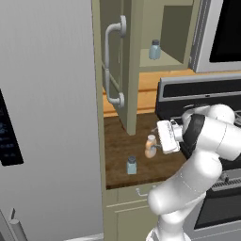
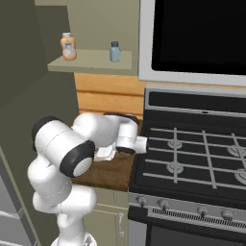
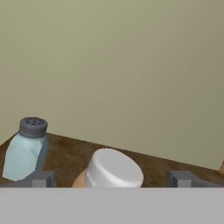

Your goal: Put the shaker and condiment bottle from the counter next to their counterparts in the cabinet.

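Note:
The orange-tan condiment bottle [image 1: 150, 146] stands on the dark wood counter [image 1: 117, 146], and its white cap [image 3: 113, 168] sits between my fingertips. My gripper [image 3: 113, 179] is open and straddles the bottle with a gap on each side; from the left base it shows at the bottle's right [image 1: 157, 148]. The bluish glass shaker [image 1: 132, 165] [image 3: 27, 148] stands nearer the counter's front edge, apart from the gripper. In the open cabinet [image 1: 129, 70] a twin shaker [image 1: 154, 49] [image 2: 115, 51] stands on the shelf, with a second orange bottle [image 2: 68, 46] to its left.
The cabinet door [image 1: 115, 66] with its curved silver handle hangs open over the counter's back left. A grey fridge wall [image 1: 47, 117] bounds the left. The black stove [image 2: 192, 153] lies to the right, under a microwave [image 2: 197, 38].

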### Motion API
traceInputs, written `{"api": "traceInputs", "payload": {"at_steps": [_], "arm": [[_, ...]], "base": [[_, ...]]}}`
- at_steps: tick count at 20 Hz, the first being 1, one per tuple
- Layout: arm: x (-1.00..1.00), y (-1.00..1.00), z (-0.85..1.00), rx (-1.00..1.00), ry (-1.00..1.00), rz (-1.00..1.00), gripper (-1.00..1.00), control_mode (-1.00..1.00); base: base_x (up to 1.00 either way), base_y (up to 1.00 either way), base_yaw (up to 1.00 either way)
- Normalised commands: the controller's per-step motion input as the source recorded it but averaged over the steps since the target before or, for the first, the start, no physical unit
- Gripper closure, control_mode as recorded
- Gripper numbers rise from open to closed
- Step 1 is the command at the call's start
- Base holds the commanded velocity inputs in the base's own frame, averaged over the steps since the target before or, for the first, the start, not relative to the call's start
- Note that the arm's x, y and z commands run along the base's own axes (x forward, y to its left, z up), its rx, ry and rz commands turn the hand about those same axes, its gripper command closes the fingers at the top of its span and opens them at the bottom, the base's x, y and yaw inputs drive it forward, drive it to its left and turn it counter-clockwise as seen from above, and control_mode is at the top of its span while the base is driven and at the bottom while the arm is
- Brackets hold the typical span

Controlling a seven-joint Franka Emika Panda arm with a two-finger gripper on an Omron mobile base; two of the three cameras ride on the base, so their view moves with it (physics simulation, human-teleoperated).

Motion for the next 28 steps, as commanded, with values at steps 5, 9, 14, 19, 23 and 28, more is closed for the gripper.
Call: {"api": "traceInputs", "payload": {"at_steps": [5,9,14,19,23,28], "arm": [[0.01,0.0,-0.11,0.03,0.0,0.01,-1.0,-1.0],[0.0,0.08,-0.22,0.0,0.0,0.05,-1.0,-1.0],[0.0,0.23,-0.29,0.0,0.05,0.1,-1.0,-1.0],[0.0,0.17,-0.19,0.0,0.07,0.08,1.0,-1.0],[-0.02,0.0,0.0,0.0,0.02,0.0,1.0,-1.0],[-0.14,0.0,0.46,0.0,-0.02,-0.01,1.0,-1.0]], "base": [[0.0,0.0,0.0],[0.0,0.0,0.0],[0.0,0.0,0.0],[0.0,0.0,0.0],[0.0,0.0,0.0],[0.0,0.0,0.0]]}}
